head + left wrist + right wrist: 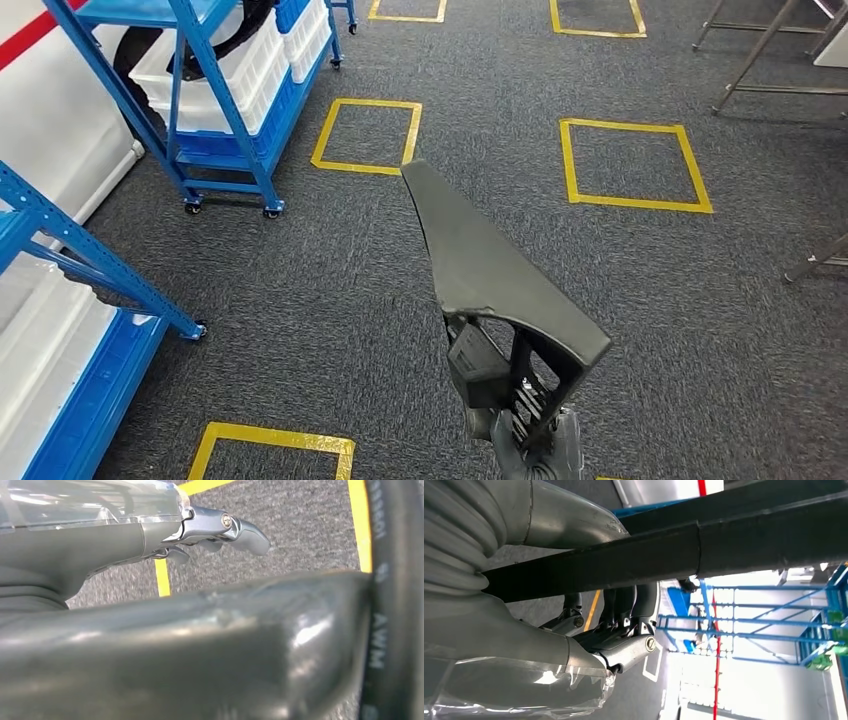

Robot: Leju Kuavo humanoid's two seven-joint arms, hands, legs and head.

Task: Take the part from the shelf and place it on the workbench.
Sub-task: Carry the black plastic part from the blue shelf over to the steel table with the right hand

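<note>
The floor (330, 270) is covered in dark grey carpet, marked with yellow tape squares (366, 135). A blue wheeled shelf cart (215, 110) is seen at the left, beside a white wall (50, 110); a second blue rack (70, 250) is nearer, at the left edge. Metal legs of a frame (760, 60) are seen at the upper right.

The part (490, 265), a long dark tapered panel with a ribbed bracket on its underside, is carried above the carpet in the centre of the head view, its narrow end pointing away from the robot. In the right wrist view the part's dark bar (674, 555) is gripped by the right hand (619, 625), fingers (646, 600) curled around it. In the left wrist view the left hand (220, 530) is seen above a grey surface of the part (200, 645); it holds nothing.

White bins (225, 70) are stacked on the cart's shelves; their contents cannot be made out. A white bin (45, 340) sits on the nearer rack.
</note>
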